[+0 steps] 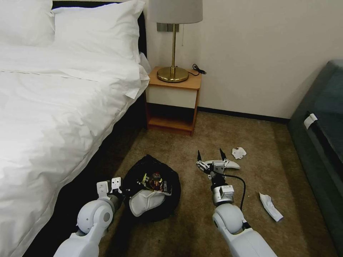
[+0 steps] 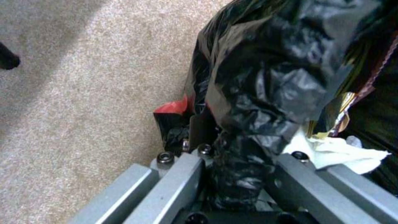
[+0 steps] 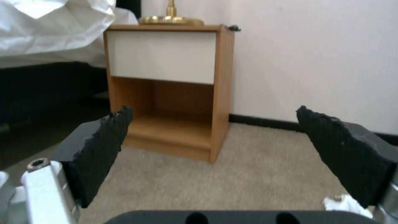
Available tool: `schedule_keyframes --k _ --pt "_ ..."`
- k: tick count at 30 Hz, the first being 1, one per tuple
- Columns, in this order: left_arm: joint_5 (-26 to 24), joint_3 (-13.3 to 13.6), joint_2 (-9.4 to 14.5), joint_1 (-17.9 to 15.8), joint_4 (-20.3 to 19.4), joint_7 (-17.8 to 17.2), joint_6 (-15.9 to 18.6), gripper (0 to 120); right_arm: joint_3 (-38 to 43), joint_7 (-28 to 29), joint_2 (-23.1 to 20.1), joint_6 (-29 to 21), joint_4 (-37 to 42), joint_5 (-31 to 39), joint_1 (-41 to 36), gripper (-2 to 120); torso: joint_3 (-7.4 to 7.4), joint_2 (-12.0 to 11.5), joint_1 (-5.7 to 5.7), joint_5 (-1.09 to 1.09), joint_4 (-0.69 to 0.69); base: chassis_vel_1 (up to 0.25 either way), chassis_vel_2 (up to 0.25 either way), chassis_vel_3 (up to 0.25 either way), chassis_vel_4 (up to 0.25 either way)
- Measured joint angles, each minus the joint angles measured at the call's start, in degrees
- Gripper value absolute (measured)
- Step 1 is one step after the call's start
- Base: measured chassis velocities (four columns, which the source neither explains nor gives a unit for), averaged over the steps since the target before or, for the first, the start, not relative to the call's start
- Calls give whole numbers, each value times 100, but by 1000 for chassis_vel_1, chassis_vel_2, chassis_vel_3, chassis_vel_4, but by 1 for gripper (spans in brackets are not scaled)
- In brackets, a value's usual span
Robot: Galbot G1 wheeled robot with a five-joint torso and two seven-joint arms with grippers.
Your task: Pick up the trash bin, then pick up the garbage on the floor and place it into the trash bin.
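The trash bin (image 1: 152,189), lined with a crinkly black bag, is held at its rim by the left gripper (image 1: 110,185), low over the carpet (image 1: 185,228) beside the bed (image 1: 53,107). In the left wrist view the left gripper (image 2: 232,161) is seen closed on a fold of the black liner (image 2: 265,81), the plastic being pinched between the grey fingers (image 2: 178,174). A white slipper (image 1: 146,201) is seen lying inside the bin just beside this gripper, with a red can (image 1: 156,181) and shiny wrappers (image 1: 144,177) farther in. A white tissue (image 2: 340,152) is seen touching one finger in the wrist view, and a red scrap (image 2: 172,107) shows at the liner's outer edge.

The right gripper (image 1: 211,157) is held well apart from the bin, above the carpet, with its jaws spread wide and nothing between them. In the right wrist view the two black pads (image 3: 104,149) are seen far apart, with the wooden nightstand (image 3: 166,87) ahead of them. A second white slipper (image 1: 228,163) lies on the floor directly under and just beyond the right gripper. A crumpled white tissue (image 1: 238,152) lies slightly farther ahead of it, and a white paper scrap (image 1: 271,207) lies on the carpet to the outer side of the right arm. A brass lamp (image 1: 173,53) stands on the nightstand (image 1: 173,100).
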Motion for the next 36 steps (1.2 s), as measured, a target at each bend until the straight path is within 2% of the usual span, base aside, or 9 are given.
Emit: schedule_keyframes --k 12,28,36 --pt "42 25 -64 -6 51 50 -6 0 -5 -171 -42 115 -62 25 -115 100 0 0 0 -1 0 -37 -34 39 41" --pt "5 16 -40 -12 62 114 -6 0 11 -307 -35 423 -200 -286 -92 100 0 0 0 1 -4 -217 -205 205 214" --pt "32 0 -51 16 47 140 -5 0 -5 -365 -18 477 -200 -240 -99 100 0 0 0 -1 1 6 -13 13 0"
